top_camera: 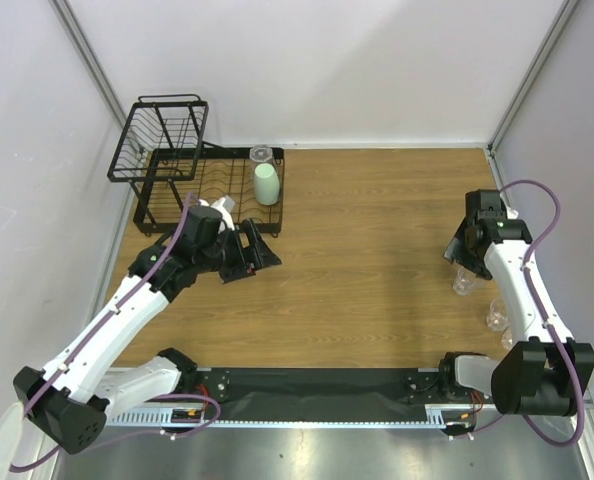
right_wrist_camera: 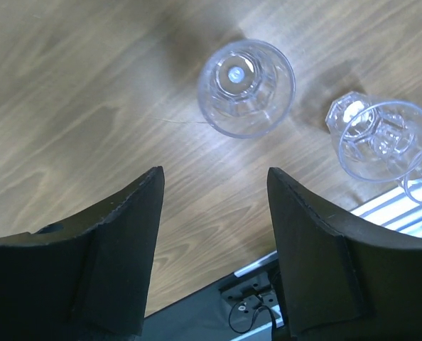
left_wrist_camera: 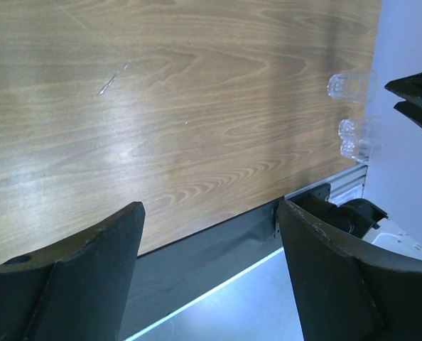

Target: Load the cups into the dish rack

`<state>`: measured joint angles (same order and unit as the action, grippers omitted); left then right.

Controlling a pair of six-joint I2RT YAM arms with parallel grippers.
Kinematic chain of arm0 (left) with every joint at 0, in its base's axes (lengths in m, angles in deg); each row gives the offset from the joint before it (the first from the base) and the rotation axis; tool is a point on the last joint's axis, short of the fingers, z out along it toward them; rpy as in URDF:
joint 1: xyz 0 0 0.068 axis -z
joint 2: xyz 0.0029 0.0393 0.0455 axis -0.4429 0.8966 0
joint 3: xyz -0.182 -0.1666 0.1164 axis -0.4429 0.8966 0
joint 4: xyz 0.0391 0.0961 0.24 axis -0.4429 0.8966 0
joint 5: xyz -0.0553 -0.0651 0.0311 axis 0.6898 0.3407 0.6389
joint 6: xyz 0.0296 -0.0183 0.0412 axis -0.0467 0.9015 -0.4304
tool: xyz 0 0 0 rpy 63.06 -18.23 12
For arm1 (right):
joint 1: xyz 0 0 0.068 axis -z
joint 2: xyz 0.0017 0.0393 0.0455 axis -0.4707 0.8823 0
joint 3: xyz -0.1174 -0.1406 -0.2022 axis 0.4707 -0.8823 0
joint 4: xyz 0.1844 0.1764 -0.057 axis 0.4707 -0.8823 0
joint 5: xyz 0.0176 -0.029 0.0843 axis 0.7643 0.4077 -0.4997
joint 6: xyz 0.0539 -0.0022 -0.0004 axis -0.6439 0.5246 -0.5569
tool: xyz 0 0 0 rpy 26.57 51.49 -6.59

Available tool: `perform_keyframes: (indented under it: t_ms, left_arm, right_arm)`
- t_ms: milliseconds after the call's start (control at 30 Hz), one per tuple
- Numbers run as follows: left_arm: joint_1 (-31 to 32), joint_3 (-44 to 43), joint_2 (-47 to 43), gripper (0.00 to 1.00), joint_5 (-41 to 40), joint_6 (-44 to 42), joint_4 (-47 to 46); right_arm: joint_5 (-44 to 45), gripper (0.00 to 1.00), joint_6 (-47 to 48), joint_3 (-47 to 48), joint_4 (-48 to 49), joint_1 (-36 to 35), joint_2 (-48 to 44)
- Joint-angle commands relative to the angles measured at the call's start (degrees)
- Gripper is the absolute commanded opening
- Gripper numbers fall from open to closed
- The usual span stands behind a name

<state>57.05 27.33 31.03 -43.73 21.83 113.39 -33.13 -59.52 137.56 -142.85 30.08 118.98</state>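
The black wire dish rack (top_camera: 182, 160) stands at the far left, its low tray holding the mint-green tumbler (top_camera: 266, 184) and one clear glass cup (top_camera: 261, 154). My left gripper (top_camera: 260, 254) is open and empty just in front of the tray's near right corner; its wrist view (left_wrist_camera: 209, 213) shows the table's edge and a black strip between the fingers. My right gripper (top_camera: 461, 260) is open and empty over a clear cup (top_camera: 464, 283) near the right edge. In the right wrist view (right_wrist_camera: 214, 174) that cup (right_wrist_camera: 246, 87) lies ahead of the fingertips, with a second clear cup (right_wrist_camera: 385, 138) to its right.
Another clear cup (top_camera: 497, 318) stands by the right arm near the right wall. The far clear cups (left_wrist_camera: 351, 85) also show in the left wrist view. White walls close in the left, back and right. A black strip and metal rail (top_camera: 317, 395) run along the near edge.
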Motion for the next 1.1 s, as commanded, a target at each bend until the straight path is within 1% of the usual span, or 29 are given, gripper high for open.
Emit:
perform_keyframes:
  t_ms: [0,167,233,400,600,733,933,1000,1067]
  left_arm:
    - [0.3,-2.4,-0.5,0.81,0.5,1.4,2.6]
    - [0.3,-4.5,0.3,0.79,0.7,1.5,3.9]
    - [0.3,-5.1,1.3,0.79,1.5,1.6,3.6]
    - [0.8,-5.4,2.2,0.77,2.0,2.3,2.7]
    - [0.8,-4.4,0.6,0.77,1.3,2.9,2.8]
    - [0.9,-5.1,0.7,0.77,1.3,2.9,3.4]
    - [0.9,-5.6,0.3,0.77,0.6,2.3,5.0]
    - [0.8,-5.2,-0.5,0.77,0.6,2.3,5.0]
    - [0.8,-4.6,-0.9,0.77,0.7,2.6,4.8]
  right_arm:
    - [3.2,0.64,-1.3,-1.5,3.4,0.2,0.3]
    - [4.5,0.63,-1.1,-4.8,7.0,0.4,-0.3]
    - [3.4,0.63,-1.1,-5.7,9.3,0.5,0.0]
    - [2.7,0.62,-1.5,-5.4,10.3,0.6,3.4]
    - [3.4,0.60,-2.5,-4.8,12.1,0.8,7.6]
    - [1.9,0.51,-3.4,-4.8,13.7,0.8,11.0]
    - [3.4,0.50,-3.9,-6.6,15.8,0.8,13.6]
    - [2.9,0.45,-4.0,-6.9,16.1,0.8,14.3]
    - [2.4,0.42,-4.1,-6.8,16.0,0.8,15.0]
